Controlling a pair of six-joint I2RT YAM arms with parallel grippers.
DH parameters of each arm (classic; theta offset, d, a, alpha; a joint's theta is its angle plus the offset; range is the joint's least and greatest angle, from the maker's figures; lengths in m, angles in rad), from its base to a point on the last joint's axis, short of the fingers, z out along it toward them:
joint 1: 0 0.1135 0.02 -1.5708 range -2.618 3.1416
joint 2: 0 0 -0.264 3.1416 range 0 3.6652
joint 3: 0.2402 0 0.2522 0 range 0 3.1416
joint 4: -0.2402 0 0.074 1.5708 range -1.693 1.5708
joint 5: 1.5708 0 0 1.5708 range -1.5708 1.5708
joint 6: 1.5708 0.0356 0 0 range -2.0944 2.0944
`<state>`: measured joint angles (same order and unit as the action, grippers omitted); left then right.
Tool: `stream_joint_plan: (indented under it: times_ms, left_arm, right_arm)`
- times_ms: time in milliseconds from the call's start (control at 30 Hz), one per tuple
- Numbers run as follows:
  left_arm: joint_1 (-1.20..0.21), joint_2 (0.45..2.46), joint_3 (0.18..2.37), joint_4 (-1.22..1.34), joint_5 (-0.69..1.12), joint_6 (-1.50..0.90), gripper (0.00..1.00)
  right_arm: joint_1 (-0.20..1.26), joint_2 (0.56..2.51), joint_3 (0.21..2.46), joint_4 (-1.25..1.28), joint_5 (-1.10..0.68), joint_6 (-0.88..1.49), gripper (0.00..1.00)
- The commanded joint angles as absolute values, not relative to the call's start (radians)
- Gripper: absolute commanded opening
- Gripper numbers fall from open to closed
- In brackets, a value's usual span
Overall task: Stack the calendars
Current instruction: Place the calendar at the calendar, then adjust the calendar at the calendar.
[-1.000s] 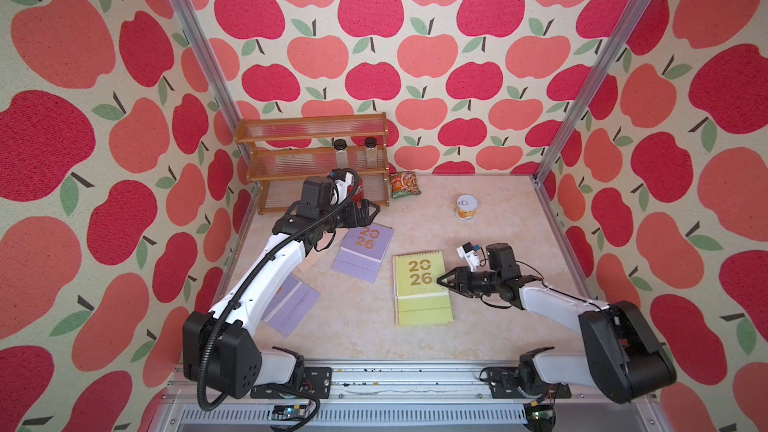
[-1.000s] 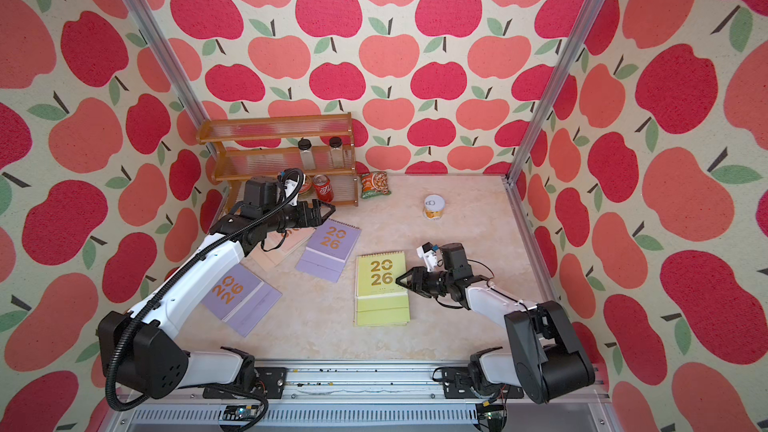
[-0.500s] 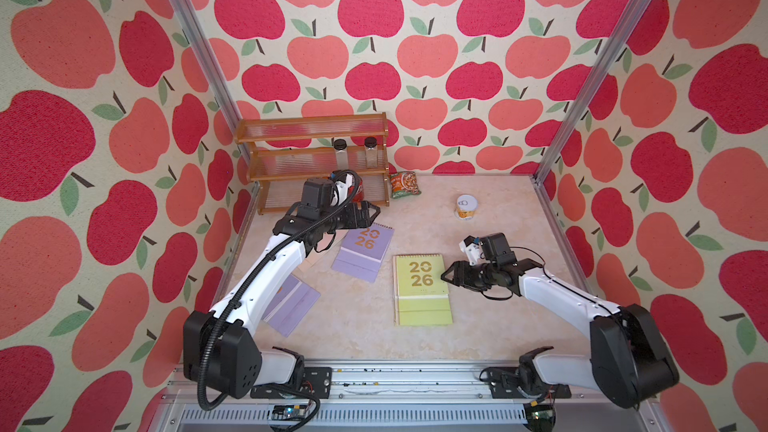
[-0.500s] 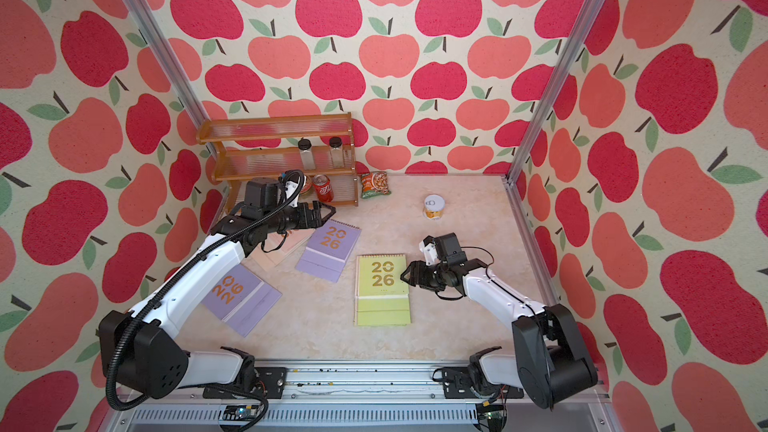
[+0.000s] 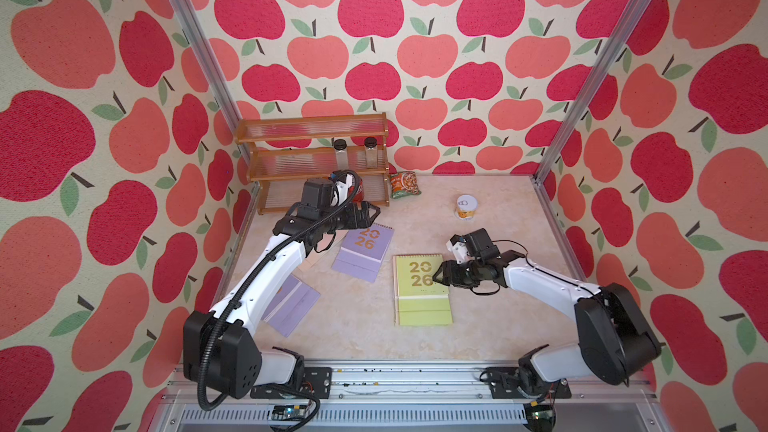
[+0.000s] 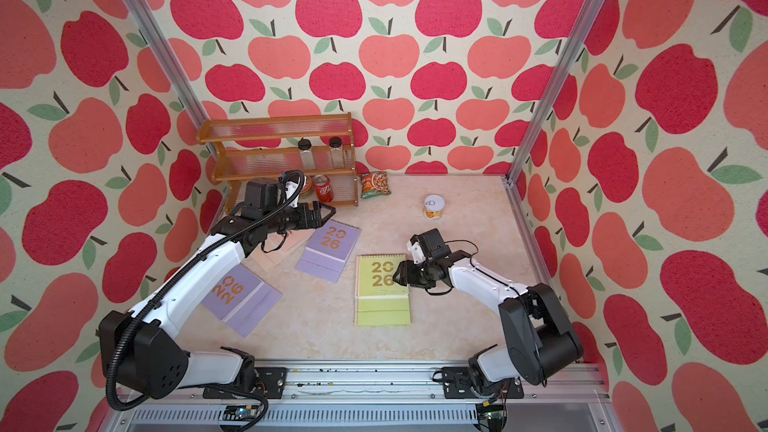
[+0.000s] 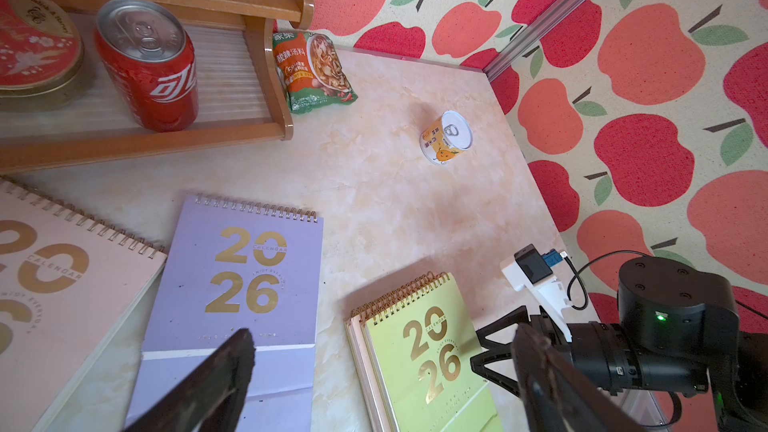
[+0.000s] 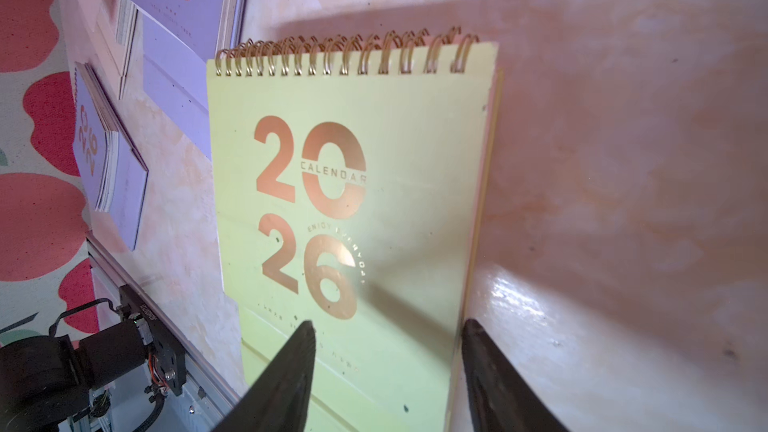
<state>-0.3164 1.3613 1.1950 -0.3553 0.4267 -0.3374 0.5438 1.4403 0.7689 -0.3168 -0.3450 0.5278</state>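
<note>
A yellow-green calendar (image 5: 422,288) lies flat mid-table on top of a pink one whose edge (image 7: 353,338) shows beneath it. My right gripper (image 8: 388,323) is open and low over its right edge: one finger (image 8: 291,367) is above the cover, the other (image 8: 490,367) above the bare table. A lilac calendar (image 5: 365,253) lies to the left. Just beyond its far corner my left gripper (image 5: 372,214) hovers wide open and empty. Another pink calendar (image 7: 62,284) lies partly under the left arm. A second lilac calendar (image 6: 241,297) sits front left.
A wooden rack (image 5: 311,160) at the back left holds two jars, a red can (image 7: 149,68) and a round tin (image 7: 33,47). A green snack packet (image 5: 404,184) leans beside it. A small yellow can (image 5: 466,206) stands back right. Patterned walls close three sides.
My right arm has shifted a little left and its wrist has risen, bringing the open jaws onto the yellow-green calendar's right edge. That calendar has shifted slightly toward the front and straightened; the left arm and the other calendars have not moved.
</note>
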Motion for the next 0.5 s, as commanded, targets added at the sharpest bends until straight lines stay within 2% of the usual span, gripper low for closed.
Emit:
stream_joint_plan:
  times_ms: [0, 467]
  left_arm:
    - [-0.310, 1.359, 1.183, -0.364, 0.441, -0.311, 0.94]
    - [-0.310, 1.356, 1.170, -0.359, 0.447, -0.310, 0.94]
  right_arm:
    - [0.562, 1.449, 0.798, -0.348, -0.324, 0.518, 0.59]
    - [0.590, 1.461, 0.822, -0.352, -0.313, 0.529, 0.59]
